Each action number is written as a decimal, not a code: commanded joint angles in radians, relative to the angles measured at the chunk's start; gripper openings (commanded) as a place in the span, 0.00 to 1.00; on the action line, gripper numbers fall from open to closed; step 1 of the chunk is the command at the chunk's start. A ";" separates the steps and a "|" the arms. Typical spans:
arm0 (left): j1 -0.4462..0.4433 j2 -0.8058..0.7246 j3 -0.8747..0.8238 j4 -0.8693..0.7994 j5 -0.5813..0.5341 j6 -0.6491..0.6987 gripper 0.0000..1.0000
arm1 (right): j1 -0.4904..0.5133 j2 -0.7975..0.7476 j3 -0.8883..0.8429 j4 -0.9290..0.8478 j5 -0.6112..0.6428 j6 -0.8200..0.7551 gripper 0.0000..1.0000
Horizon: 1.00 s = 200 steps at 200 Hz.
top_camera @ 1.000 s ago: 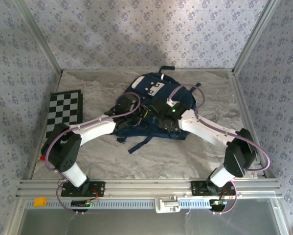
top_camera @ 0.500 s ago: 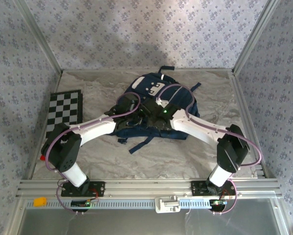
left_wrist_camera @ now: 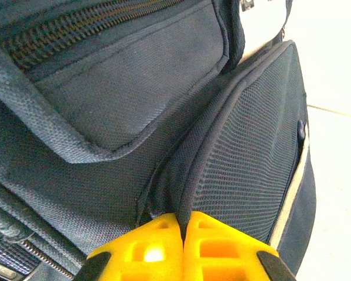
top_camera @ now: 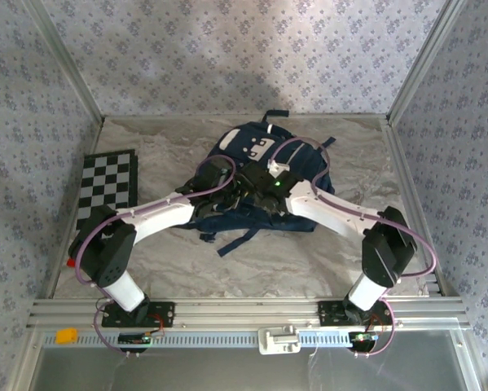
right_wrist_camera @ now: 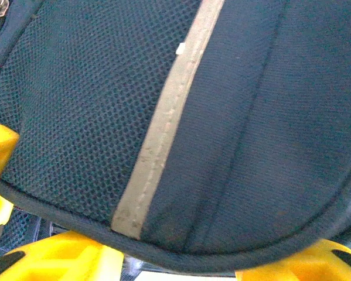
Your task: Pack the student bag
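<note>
Left gripper sits at the bottom centre of its wrist view, its yellow fingers pressed together on a fold of the student bag, whose mesh pocket and zip rise above them. Right gripper has its fingers apart at the lower corners of its view, with the bag's piped edge lying across them. From above, the navy bag lies in the upper middle of the marbled table, both arms meeting over its lower half, straps trailing toward the bottom of the frame
</note>
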 commanded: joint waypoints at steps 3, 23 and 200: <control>-0.004 -0.027 0.023 -0.002 0.008 0.008 0.00 | -0.024 -0.069 -0.040 -0.051 0.059 -0.097 0.48; -0.004 -0.023 0.027 -0.003 0.004 0.009 0.00 | -0.026 -0.058 -0.048 0.010 -0.027 -0.215 0.43; -0.055 -0.046 -0.011 0.089 0.064 -0.070 0.27 | -0.051 -0.027 -0.046 0.082 -0.163 -0.324 0.06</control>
